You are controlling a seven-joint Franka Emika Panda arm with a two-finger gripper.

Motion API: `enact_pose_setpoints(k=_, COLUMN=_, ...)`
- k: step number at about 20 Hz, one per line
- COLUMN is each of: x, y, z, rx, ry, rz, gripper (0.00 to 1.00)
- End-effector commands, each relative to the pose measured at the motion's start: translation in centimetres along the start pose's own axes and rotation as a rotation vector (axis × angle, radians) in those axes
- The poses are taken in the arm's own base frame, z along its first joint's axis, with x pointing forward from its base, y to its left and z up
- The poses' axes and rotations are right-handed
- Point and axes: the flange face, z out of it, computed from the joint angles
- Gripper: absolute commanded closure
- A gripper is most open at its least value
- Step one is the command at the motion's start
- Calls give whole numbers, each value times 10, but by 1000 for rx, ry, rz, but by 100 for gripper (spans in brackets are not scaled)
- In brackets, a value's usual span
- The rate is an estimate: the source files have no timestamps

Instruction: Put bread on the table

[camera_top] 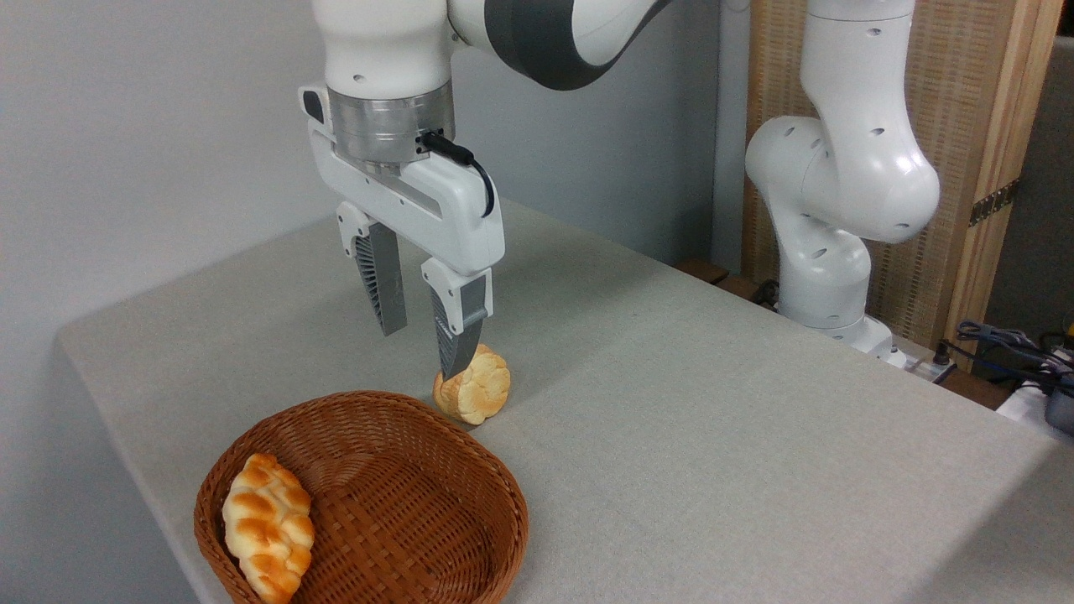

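hand: centre-left of frame, pointing down, fingers spread apart, pinching nothing; left finger ends higher in the frame than the right one
hand vs bread: right fingertip sits just at the upper left edge of the bread on the counter; cannot tell if it touches or just overlaps in view
bread on counter: small round-looking browned loaf, lying on the cloth just beyond the far rim of the basket, lower centre of frame; seen end-on or tilted, so its long axis seems to run away from the camera, not sure
bread in basket: braided loaf, lower left of frame, lying against the left inner wall, long axis running top-left to bottom-right in the frame
counter: grey-beige cloth, fills most of the frame, bare to the right
key relation: the loaf in the basket lies down and left of the hand, well apart, inside the rim; the counter loaf is right under the right finger
step judged: hand open and still, one loaf out of the basket; the other not yet out
next move needs: go down-left over the basket rim, fingers straddling the loaf across its short side
risk: basket wall crowds the left side of the grasp
arm base: right of frame, far edge of counter
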Motion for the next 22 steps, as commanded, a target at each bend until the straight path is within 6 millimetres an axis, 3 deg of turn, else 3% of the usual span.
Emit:
enact_pose_setpoints(k=1, x=0, y=-3, z=-5, rx=4, ry=11, rz=-2, gripper=0)
enact_pose_setpoints(k=15, x=2, y=-1, z=-3, rx=4, ry=8, rz=3, gripper=0)
enact_pose_setpoints(k=22, x=12, y=-13, z=-6, rx=88, ry=106, rz=-5, gripper=0)
